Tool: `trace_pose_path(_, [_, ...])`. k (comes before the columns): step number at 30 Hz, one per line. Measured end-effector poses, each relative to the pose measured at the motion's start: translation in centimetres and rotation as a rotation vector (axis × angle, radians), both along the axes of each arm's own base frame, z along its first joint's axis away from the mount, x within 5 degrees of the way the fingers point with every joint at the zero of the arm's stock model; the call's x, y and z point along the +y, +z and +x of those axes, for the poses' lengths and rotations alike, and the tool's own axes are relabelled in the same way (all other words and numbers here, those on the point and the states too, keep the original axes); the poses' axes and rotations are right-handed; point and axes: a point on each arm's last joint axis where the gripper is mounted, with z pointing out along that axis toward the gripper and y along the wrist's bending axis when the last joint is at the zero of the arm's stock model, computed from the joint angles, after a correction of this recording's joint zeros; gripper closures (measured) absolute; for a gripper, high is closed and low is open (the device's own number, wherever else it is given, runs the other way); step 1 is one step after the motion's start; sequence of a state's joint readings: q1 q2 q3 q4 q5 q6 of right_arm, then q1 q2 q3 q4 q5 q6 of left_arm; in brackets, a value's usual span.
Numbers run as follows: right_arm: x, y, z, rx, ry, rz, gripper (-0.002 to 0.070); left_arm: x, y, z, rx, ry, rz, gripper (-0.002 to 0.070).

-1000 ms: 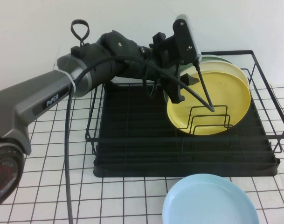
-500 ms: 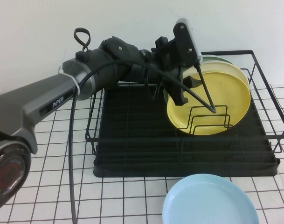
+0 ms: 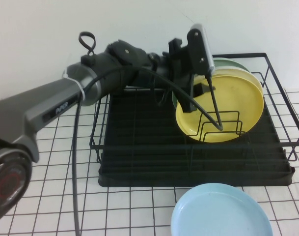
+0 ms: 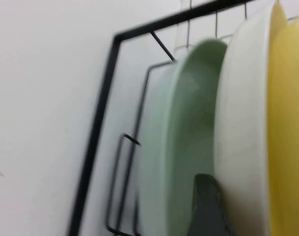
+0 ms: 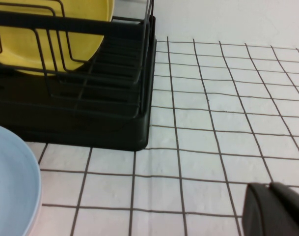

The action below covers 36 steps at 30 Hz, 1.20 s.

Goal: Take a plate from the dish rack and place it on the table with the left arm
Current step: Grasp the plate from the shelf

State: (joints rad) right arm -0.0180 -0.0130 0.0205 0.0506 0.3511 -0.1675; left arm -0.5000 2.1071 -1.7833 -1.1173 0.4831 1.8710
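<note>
The left arm (image 3: pixel 66 101) reached over the dish rack (image 3: pixel 139 167), its left gripper (image 3: pixel 201 91) at the upper left edge of the yellow plate (image 3: pixel 237 101), fingers spread and grasping nothing. The plate stood upright in the rack's right-hand dividers, with a cream plate (image 4: pixel 240 113) and a green plate (image 4: pixel 188 132) close behind it. A blue plate (image 3: pixel 220 211) lay on the table (image 3: pixel 51 167) just in front of the rack. Only a dark tip of the right gripper (image 5: pixel 274 209) showed, low over bare cloth; whether it was spread could not be told.

The left arm (image 3: pixel 90 93) reaches across toward 3 o'clock. The left gripper (image 3: pixel 201 96) has its fingers spread wide apart.
</note>
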Motion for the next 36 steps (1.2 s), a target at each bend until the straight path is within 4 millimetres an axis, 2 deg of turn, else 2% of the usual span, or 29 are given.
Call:
trace_pose_path(6, [0.0, 0.0, 0.0, 0.000, 0.000, 0.000, 0.0678, 0.6, 4.5, -1.6, -0.078, -0.029, -0.052, 0.0291])
trace_pose_path(8, [0.0, 0.0, 0.0, 0.000, 0.000, 0.000, 0.0678, 0.6, 5.5, -2.4, -0.071, -0.074, -0.067, 0.0292])
trace_pose_path(11, [0.0, 0.0, 0.0, 0.000, 0.000, 0.000, 0.0678, 0.5, 6.0, -3.3, -0.043, -0.146, -0.074, 0.0296])
trace_pose_path(14, [0.0, 0.0, 0.0, 0.000, 0.000, 0.000, 0.0678, 0.3, 5.6, -3.4, -0.008, -0.155, -0.078, 0.0300])
trace_pose_path(27, [0.0, 0.0, 0.0, 0.000, 0.000, 0.000, 0.0678, -0.4, 1.2, -1.6, 0.074, -0.112, -0.043, 0.0302])
trace_pose_path(36, [0.0, 0.0, 0.0, 0.000, 0.000, 0.000, 0.0678, -0.5, 0.1, -1.1, 0.084, -0.089, -0.033, 0.0302])
